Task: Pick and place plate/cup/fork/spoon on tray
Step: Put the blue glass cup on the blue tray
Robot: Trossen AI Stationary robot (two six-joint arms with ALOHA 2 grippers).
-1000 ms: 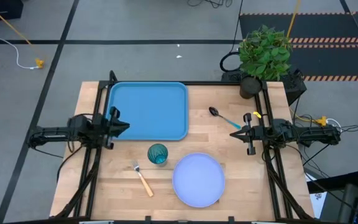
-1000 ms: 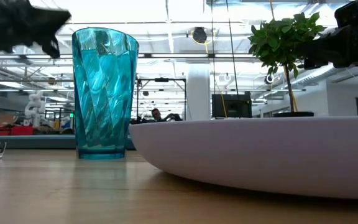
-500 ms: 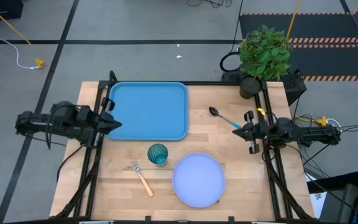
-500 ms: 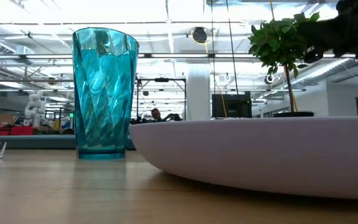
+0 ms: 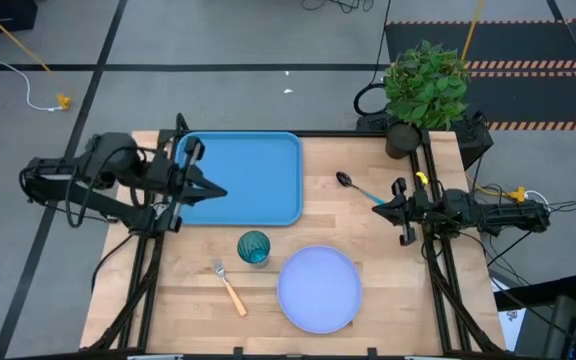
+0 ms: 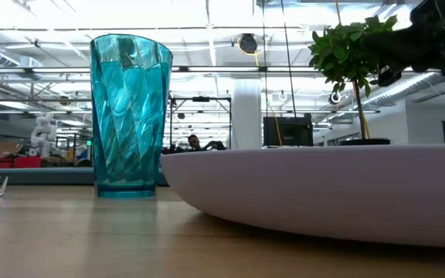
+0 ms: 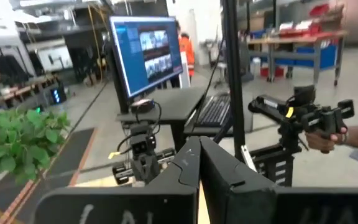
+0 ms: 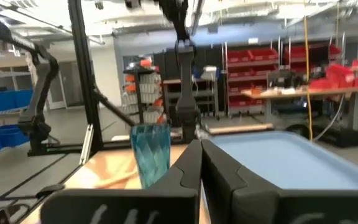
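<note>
The blue tray lies at the table's far left. Nearer stand the teal cup, upright on its base, and the pale plate, flat on the wood. The orange-handled fork lies left of the plate, and the blue-handled spoon lies right of the tray. My left gripper is shut, raised and pointing level over the tray's left part. My right gripper is shut at the table's right side, its tip by the spoon's handle end. The right wrist view shows the cup and tray ahead.
A potted plant stands at the table's far right corner. Black frame rails run along the left and right edges. A person's hand holding a device shows beyond the table in the left wrist view.
My left gripper has risen from the table's left edge, drawn back a little, then come toward the right over the tray's left part; it has left the low view's top left corner. My right gripper has rolled slightly in place. The tableware has not moved.
</note>
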